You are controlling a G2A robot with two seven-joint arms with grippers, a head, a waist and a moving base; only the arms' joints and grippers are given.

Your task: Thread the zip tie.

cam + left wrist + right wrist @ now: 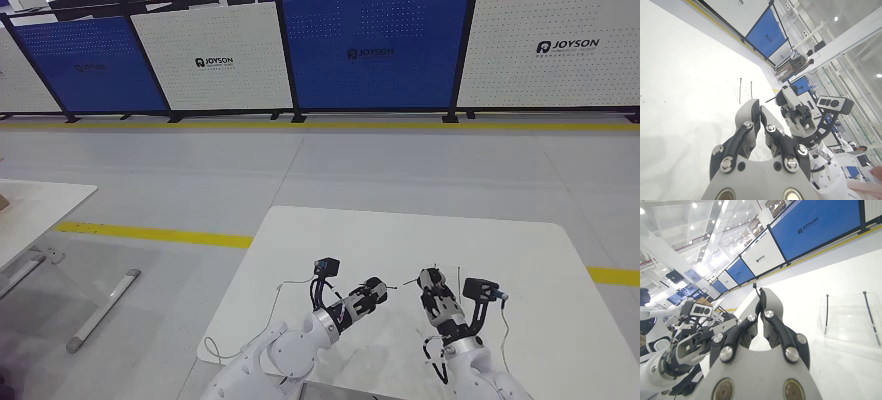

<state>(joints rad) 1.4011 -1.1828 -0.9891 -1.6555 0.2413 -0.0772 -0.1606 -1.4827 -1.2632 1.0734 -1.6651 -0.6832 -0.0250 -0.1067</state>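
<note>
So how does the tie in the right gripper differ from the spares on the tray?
The held zip tie is clamped in the right gripper, off the table; the spare ties lie flat on the clear tray. The held tie is partly hidden between the fingers; the spares show full length. All are black.

Left tool (759,107) pinched closed, right tool (761,291) clamping zip tie (754,285), arms close together

The tabletop (687,62) is bleached almost featureless by bright, even overhead light. Glare is thrown by round ceiling lamps (694,205), and straight lines are bowed toward the wrist views' edges.
</note>
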